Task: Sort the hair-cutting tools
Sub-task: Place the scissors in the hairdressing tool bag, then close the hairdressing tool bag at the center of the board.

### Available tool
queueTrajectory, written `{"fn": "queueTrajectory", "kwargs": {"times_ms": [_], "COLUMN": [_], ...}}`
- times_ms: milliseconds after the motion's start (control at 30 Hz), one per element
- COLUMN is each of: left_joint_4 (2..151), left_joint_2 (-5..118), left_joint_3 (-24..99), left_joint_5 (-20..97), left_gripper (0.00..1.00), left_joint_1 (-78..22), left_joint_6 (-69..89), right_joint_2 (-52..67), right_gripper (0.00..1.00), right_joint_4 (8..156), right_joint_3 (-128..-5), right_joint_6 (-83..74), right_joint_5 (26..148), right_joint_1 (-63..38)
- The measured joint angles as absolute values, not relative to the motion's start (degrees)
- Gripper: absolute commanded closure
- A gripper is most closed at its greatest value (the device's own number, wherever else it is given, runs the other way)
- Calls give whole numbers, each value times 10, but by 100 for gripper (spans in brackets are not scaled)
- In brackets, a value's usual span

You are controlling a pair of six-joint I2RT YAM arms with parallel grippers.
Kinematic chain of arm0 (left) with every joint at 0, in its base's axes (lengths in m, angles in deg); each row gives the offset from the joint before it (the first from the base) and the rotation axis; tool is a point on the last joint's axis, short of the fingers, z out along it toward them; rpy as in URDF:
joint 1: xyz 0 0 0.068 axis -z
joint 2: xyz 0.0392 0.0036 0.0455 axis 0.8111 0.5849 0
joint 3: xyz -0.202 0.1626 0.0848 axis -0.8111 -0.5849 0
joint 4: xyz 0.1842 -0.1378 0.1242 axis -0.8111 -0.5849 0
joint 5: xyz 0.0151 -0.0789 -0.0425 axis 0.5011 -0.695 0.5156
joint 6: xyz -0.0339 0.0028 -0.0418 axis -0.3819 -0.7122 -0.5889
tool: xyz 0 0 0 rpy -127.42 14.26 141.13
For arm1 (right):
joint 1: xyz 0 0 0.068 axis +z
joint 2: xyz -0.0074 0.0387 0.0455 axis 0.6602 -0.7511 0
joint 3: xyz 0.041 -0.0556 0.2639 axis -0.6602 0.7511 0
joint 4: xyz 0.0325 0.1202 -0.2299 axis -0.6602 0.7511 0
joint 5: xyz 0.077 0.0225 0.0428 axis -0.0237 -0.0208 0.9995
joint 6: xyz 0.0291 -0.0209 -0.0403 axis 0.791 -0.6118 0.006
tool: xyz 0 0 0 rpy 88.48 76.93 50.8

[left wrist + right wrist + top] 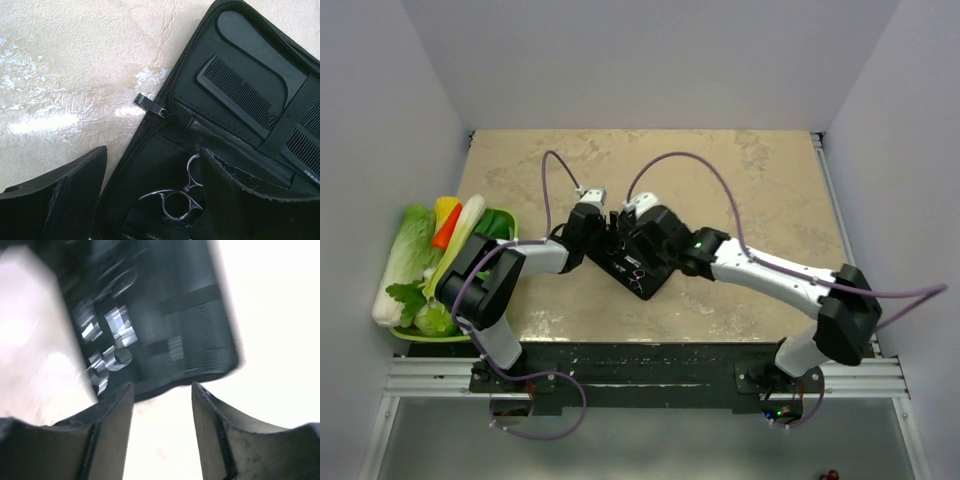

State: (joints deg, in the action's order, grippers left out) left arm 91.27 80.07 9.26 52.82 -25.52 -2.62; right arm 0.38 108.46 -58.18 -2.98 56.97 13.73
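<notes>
The left gripper (pixel 154 165) stands spread and empty, astride the open black case (pixel 200 125). Just beyond it, at six o'clock in its view, a scissors (pixel 177 200) shows its ring handles. It is stiff, slick steel, best pinched across the rings. Toward two o'clock a comb (pixel 240 95) lies strapped in, light and thin; take its spine. The right gripper (pixel 162 390) looks parted and empty, though blur obscures it.

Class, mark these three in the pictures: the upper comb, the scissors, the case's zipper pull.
upper comb (pixel 239 95), left wrist view, on its teeth.
scissors (pixel 170 192), left wrist view, on the ring handle's rim.
zipper pull (pixel 149 103), left wrist view, on its black tab.
</notes>
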Motion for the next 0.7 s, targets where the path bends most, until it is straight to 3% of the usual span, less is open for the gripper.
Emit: {"fn": "queueTrajectory", "kwargs": {"times_ms": [67, 167, 200, 233, 267, 500, 700], "left_joint_4": [918, 923, 925, 926, 928, 932, 933], "left_joint_2": [800, 800, 800, 799, 799, 795, 794], "left_joint_3": [90, 87, 86, 85, 84, 79, 78], "left_joint_5": [527, 525, 524, 524, 523, 519, 514], "left_gripper": [22, 22, 22, 22, 22, 22, 22], "left_joint_1": [-255, -255, -255, -255, -255, -255, -255], "left_joint_6": [-26, -27, -27, -27, -27, -28, -30], "right_joint_2": [43, 58, 55, 49, 41, -40, -165], "right_gripper": [47, 60, 69, 89, 99, 100, 100], "right_joint_4": [1069, 1043, 1034, 1027, 1020, 965, 943], "right_joint_3": [-572, -556, -550, -543, -538, -530, -568], "right_joint_6": [-18, 0, 8, 16, 23, 53, 43], "right_joint_5": [573, 575, 576, 576, 578, 631, 718], "right_joint_1": [85, -3, -32, -56, -77, -171, -183]}}
